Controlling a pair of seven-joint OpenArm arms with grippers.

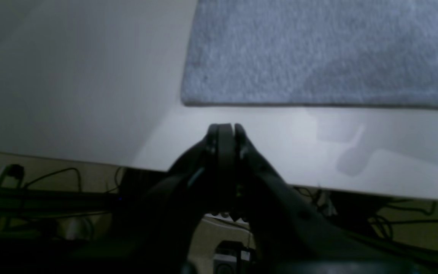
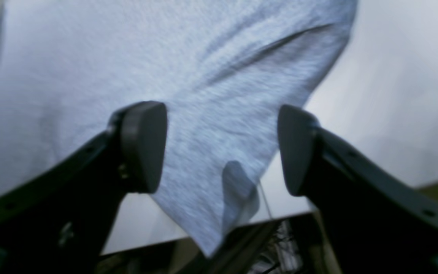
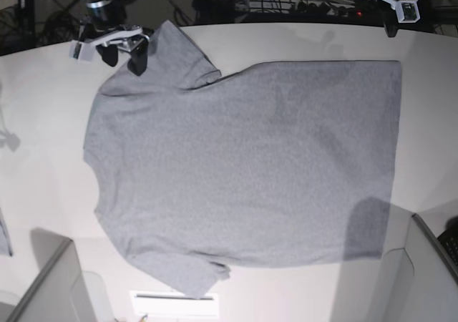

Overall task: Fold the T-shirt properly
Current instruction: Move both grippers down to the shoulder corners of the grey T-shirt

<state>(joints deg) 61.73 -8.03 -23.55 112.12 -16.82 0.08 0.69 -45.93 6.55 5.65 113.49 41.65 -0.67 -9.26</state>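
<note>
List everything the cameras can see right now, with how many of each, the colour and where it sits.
T-shirt: one, heather grey, spread over most of the table, one sleeve overhanging the edge nearest the robot
Table: one, white, under the T-shirt
Cables: several, black, below the table edge
Boxy device: one, black and grey, beneath the table edge
White panel with a red mark: one, at the bottom of the base view
Grey upright bars: two, bottom left and bottom right of the base view
Left fingers: one pair, black, shut, beyond the T-shirt's edge
Right fingers: one pair, black, open, above the sleeve
</note>
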